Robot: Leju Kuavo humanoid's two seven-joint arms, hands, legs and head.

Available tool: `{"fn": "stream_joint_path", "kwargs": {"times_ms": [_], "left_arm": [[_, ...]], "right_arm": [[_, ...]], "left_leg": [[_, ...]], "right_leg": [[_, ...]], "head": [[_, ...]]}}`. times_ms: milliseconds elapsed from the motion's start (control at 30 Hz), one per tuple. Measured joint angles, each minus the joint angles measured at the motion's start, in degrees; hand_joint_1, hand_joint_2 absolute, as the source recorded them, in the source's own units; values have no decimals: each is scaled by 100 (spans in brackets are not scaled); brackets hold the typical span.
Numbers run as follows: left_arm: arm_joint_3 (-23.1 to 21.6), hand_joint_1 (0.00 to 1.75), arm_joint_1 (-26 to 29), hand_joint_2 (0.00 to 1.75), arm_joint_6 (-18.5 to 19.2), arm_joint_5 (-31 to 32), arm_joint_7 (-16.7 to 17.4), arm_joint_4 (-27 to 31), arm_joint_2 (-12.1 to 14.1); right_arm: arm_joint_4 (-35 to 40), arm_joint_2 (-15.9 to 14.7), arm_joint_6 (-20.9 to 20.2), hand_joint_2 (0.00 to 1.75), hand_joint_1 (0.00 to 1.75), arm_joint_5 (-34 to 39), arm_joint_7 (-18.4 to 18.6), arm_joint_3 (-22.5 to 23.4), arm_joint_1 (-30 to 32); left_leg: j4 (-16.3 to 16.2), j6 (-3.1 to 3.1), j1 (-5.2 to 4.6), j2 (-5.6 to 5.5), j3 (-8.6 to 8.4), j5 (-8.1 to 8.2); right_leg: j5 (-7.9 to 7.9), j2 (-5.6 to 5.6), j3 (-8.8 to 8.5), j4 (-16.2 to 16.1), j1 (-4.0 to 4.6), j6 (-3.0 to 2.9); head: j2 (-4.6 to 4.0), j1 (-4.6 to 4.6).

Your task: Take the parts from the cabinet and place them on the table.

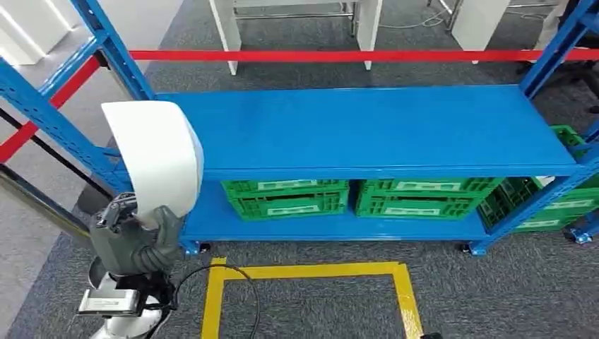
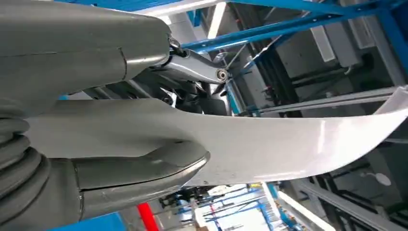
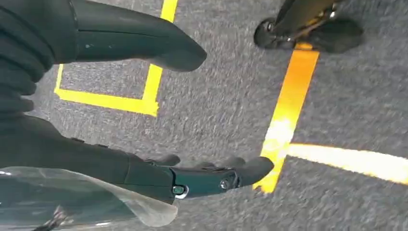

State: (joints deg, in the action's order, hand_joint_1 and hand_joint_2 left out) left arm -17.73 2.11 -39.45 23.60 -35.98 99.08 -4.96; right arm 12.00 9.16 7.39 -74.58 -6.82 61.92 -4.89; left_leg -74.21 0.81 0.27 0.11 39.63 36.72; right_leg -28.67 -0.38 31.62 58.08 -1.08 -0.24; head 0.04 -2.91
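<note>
My left hand point(image 1: 138, 244) grips the lower edge of a white curved panel part point(image 1: 155, 152) and holds it upright in front of the left end of the blue cabinet shelf point(image 1: 367, 131). In the left wrist view the thumb point(image 2: 144, 168) presses on the white part point(image 2: 288, 144), with the other fingers closed behind it. The right hand point(image 3: 72, 154) hangs over the grey carpet. Its thumb and fingers point(image 3: 211, 175) are apart and nothing is in them.
Green crates point(image 1: 286, 196) point(image 1: 424, 196) stand on the low shelf, and another point(image 1: 558, 198) sits past the right post. A red barrier belt crosses behind the rack. White furniture legs point(image 1: 226, 28) stand beyond it. Yellow tape point(image 1: 304, 272) marks a square on the floor.
</note>
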Motion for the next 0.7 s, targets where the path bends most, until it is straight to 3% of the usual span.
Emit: {"fn": "stream_joint_path", "kwargs": {"times_ms": [33,67,100,133,167,200,233,333,367,400,467,500,533,567,600,633,667,700], "left_arm": [[0,175,0,175,-13,9,6,0,2],[0,175,0,175,-15,18,7,0,2],[0,175,-1,175,-18,24,11,0,0],[0,175,-3,175,-20,26,13,0,0],[0,175,-10,175,-24,35,13,0,-2],[0,175,-20,175,-31,42,13,2,-4],[0,175,-28,175,-35,50,13,2,-7],[4,175,-25,175,-50,59,13,2,-13],[4,175,-23,175,-50,61,13,2,-20],[5,175,-30,175,-50,66,15,2,-24],[7,175,-18,175,-53,68,24,2,-31],[11,175,-15,175,-53,68,39,2,-31],[11,175,-15,175,-53,68,48,2,-31],[11,175,-14,175,-53,70,48,2,-31],[11,175,-10,175,-53,74,48,2,-31],[13,175,-9,175,-53,74,48,2,-31],[17,175,-11,175,-55,74,48,2,-31],[17,175,-9,175,-55,77,48,7,-31]], "right_arm": [[0,0,-7,175,0,-2,20,0,1],[0,0,-26,175,0,-2,59,-2,3],[0,0,-35,175,0,-2,90,0,7],[-2,2,-42,175,0,-15,112,-2,8],[-2,4,-44,175,0,-24,120,-2,2],[-4,46,-44,175,0,-35,129,-2,2],[-2,44,-44,175,0,-44,151,-2,5],[-4,44,-44,175,0,-48,162,-2,5],[-2,44,-46,175,0,-48,166,-2,18],[-2,44,-46,175,0,-50,169,-2,18],[-4,44,-53,175,0,-50,173,-2,18],[-4,46,-59,175,0,-55,171,-4,14],[-2,44,-59,175,0,-55,171,-4,15],[-2,44,-59,175,0,-55,171,-4,15],[-2,44,-59,175,0,-55,173,-4,15],[-2,44,-59,175,0,-55,173,-4,13],[-2,42,-57,175,0,-57,171,-4,4],[-2,42,-59,175,0,-55,173,-4,-14]], "left_leg": [[-198,-6,-1,0,-26,-21],[-176,-25,-2,0,-130,-194],[49,-62,-5,0,-326,-403],[488,-116,-16,-1,-638,-594],[1025,-205,-56,-4,-999,-680],[1507,-282,-94,0,-1308,-569],[1762,-284,-99,6,-1427,-508],[1843,-315,-145,3,-1353,-572],[1921,-329,-66,30,-1300,-685],[1927,-355,-74,35,-1234,-753],[1907,-385,-77,40,-1041,-892],[1901,-386,-86,45,-941,-968],[1890,-379,-86,50,-836,-1043],[1871,-370,-85,53,-724,-1119],[1839,-352,-77,54,-610,-1182],[1785,-323,-64,53,-487,-1236],[1721,-289,-55,49,-416,-1273],[1645,-254,-76,50,-334,-1296]], "right_leg": [[65,-3,96,7,12,-1],[122,-12,189,13,25,-2],[178,-12,266,19,40,-1],[230,-11,333,19,52,0],[284,-4,372,19,58,6],[325,1,405,23,72,34],[386,-2,425,25,65,76],[552,-20,476,-22,43,195],[477,-3,512,13,28,214],[201,18,594,134,36,245],[-553,24,801,931,30,289],[-747,23,877,1345,26,314],[-756,24,900,1645,26,332],[-566,24,834,1746,26,346],[-286,24,660,1627,21,359],[-45,22,362,1282,10,367],[-13,21,1,813,-8,384],[-263,26,-395,265,-23,402]], "head": [[0,-2],[0,-2],[0,-2],[0,0],[0,-2],[0,7],[0,5],[0,0],[0,9],[0,5],[0,73],[0,62],[0,70],[0,68],[0,73],[0,68],[0,70],[0,79]]}}
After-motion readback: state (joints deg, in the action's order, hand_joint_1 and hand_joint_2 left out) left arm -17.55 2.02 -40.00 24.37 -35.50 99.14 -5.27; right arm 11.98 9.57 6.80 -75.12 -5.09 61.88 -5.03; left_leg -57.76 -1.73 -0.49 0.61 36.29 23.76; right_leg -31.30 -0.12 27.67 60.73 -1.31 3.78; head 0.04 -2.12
